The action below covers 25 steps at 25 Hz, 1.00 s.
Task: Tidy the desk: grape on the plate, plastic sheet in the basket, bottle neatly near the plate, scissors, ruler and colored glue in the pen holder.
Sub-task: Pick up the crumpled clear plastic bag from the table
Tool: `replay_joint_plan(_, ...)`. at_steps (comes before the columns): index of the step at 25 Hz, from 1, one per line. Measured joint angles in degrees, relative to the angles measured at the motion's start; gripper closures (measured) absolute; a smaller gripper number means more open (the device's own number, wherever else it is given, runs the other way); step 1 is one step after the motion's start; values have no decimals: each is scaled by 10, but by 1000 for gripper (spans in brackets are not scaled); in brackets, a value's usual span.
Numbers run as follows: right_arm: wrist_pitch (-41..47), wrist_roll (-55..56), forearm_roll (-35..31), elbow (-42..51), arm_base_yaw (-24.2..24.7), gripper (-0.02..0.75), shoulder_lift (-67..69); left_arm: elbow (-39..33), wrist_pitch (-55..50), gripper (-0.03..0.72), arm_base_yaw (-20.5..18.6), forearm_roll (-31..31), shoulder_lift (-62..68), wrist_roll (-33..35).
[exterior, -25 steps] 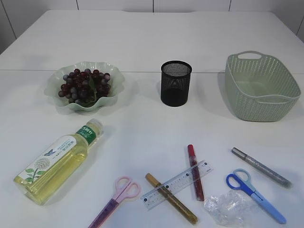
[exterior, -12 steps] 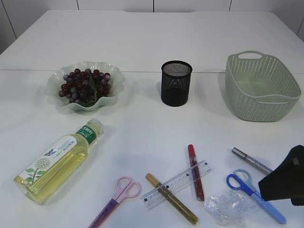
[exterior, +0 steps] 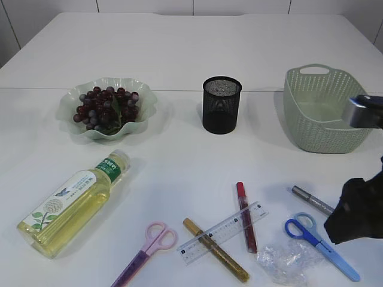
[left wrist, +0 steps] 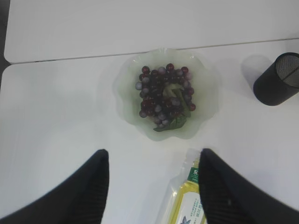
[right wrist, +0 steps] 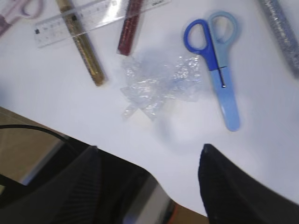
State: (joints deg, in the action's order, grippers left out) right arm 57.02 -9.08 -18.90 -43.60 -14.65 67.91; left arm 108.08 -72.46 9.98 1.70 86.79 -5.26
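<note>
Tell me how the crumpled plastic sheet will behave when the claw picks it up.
The plastic sheet is thin, clear and crumpled, so it will probably be floppy and squash rather than hold shape. It looks very light and may slide when nudged. Its glossy film could slip from the right claw, now open above it.

1. The right arm is seen at the right edge of the exterior view, raised above the table.
2. The right gripper is held with its fingers spread apart, nothing between them.
3. The left gripper is likewise held open and empty, pointed downward.
</note>
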Motion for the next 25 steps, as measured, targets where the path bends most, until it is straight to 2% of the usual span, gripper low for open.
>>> replay_joint_plan(4,42,129,137,-59,-90,226,49,-1,-1,250,0,1,-11,0)
replay_joint_plan(6,60,166,162,-72,-121,226,76,-1,-1,251,0,1,-12,0)
replay_joint_plan(10,64,187,161,-75,-131,226,134,-1,-1,250,0,1,-12,0)
replay_joint_plan(14,27,190,151,-75,-131,226,167,-1,-1,250,0,1,-12,0)
replay_joint_plan(18,2,191,130,-75,-131,226,179,-1,-1,250,0,1,-12,0)
replay_joint_plan(25,-31,191,140,-75,-131,214,197,-1,-1,251,0,1,-13,0)
